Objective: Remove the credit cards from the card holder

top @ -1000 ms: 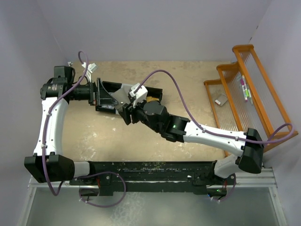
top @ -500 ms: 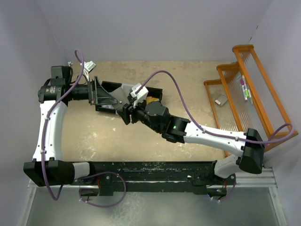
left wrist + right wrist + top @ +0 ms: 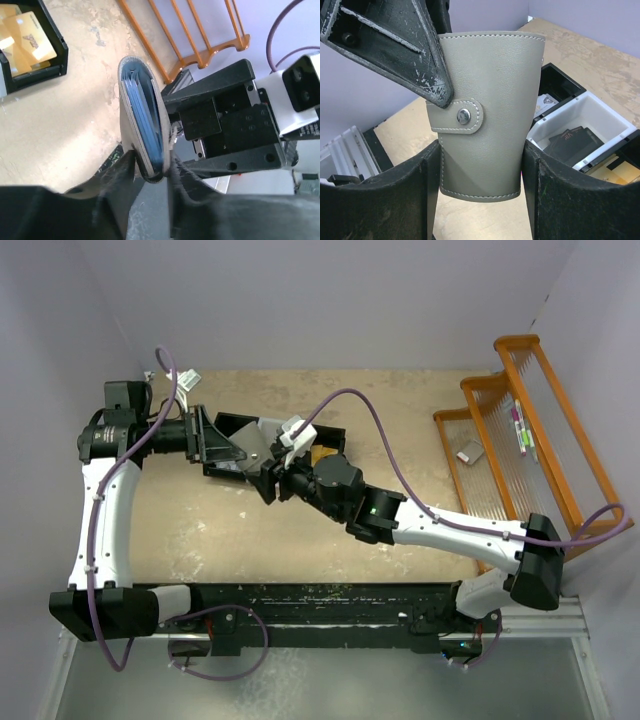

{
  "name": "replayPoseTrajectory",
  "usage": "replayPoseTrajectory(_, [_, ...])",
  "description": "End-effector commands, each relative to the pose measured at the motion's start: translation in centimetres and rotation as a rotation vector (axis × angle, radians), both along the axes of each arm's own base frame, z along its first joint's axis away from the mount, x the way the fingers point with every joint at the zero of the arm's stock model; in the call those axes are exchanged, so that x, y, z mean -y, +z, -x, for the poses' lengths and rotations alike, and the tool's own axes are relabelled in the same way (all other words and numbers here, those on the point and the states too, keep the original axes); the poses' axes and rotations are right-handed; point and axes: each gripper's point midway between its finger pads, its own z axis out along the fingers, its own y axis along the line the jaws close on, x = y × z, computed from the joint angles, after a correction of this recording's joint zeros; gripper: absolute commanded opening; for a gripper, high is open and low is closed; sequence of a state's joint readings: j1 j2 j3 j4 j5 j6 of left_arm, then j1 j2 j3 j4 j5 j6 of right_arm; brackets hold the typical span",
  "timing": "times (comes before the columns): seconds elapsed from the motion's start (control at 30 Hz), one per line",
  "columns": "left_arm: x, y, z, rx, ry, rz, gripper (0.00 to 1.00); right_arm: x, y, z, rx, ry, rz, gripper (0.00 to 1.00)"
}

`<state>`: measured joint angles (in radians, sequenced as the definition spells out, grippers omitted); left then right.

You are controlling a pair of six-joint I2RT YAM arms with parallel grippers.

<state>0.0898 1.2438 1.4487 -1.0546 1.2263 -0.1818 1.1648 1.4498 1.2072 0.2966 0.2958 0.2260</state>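
Your left gripper (image 3: pixel 150 166) has just pinched the card holder (image 3: pixel 490 75) at its edge; your right gripper (image 3: pixel 481 167) clamps its sides, so opening likely comes next

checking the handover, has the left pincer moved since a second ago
Yes. The left pincer has risen slightly, with its tips at the card holder.

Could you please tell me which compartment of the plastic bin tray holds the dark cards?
The white-walled middle compartment, which holds black rectangular cards; the black-walled compartment beside it holds orange-gold cards instead.
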Motion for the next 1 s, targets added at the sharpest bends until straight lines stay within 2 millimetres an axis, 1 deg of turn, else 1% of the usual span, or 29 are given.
replayPoseTrajectory(0.0, [-0.3,0.2,-0.4,0.05,0.027,-0.04,0.24,0.1,4.3,0.7,0.065,0.026,-0.102,0.62])
replayPoseTrajectory(0.07, [-0.4,0.0,-0.6,0.05,0.034,-0.052,0.13,0.2,3.9,0.9,0.053,0.034,-0.102,0.69])
replayPoseTrajectory(0.1, [-0.5,-0.2,-0.7,0.051,0.036,-0.061,0.08,-0.1,3.5,1.7,0.021,0.076,-0.102,0.73])
replayPoseTrajectory(0.13, [-0.6,-0.2,-0.7,0.057,0.037,-0.071,0.05,-0.2,3.3,2.2,-0.003,0.111,-0.104,0.78])
replayPoseTrajectory(0.17, [-0.6,-0.4,-0.7,0.059,0.036,-0.081,0.02,-0.1,3.2,2.2,-0.021,0.131,-0.11,0.81])
replayPoseTrajectory(0.23, [-0.7,-0.4,-0.5,0.071,0.022,-0.093,0.0,0.6,2.9,1.8,-0.083,0.19,-0.138,0.89])
replayPoseTrajectory(0.3, [-0.6,-0.2,-0.1,0.088,-0.002,-0.094,0.0,1.7,2.5,1.5,-0.164,0.302,-0.186,0.93])
replayPoseTrajectory(0.33, [-0.5,0.1,0.2,0.104,-0.023,-0.089,0.0,2.4,2.7,2.1,-0.198,0.396,-0.217,0.95])
replayPoseTrajectory(0.37, [-0.5,0.2,0.6,0.117,-0.041,-0.088,0.0,3.1,3.0,2.1,-0.215,0.449,-0.246,0.97])
replayPoseTrajectory(0.4, [-0.3,0.5,1.0,0.129,-0.063,-0.078,0.01,3.7,3.3,2.3,-0.233,0.507,-0.268,0.97])
replayPoseTrajectory(0.47, [-0.1,1.0,1.8,0.156,-0.1,-0.06,0.02,4.1,4.0,2.9,-0.256,0.598,-0.287,0.98])
replayPoseTrajectory(0.63, [-0.1,1.6,2.9,0.232,-0.143,-0.075,0.03,3.3,5.4,4.4,-0.297,0.787,-0.315,0.98])
replayPoseTrajectory(0.73, [-0.1,1.6,3.2,0.244,-0.15,-0.077,0.03,2.6,5.9,4.5,-0.324,0.843,-0.351,0.98])
replayPoseTrajectory(0.87, [0.1,1.9,3.9,0.261,-0.178,-0.055,0.06,2.0,7.0,4.5,-0.354,0.896,-0.413,0.91])
replayPoseTrajectory(0.97, [0.2,2.3,4.5,0.284,-0.199,-0.046,0.09,2.0,7.7,5.1,-0.37,0.956,-0.451,0.81])
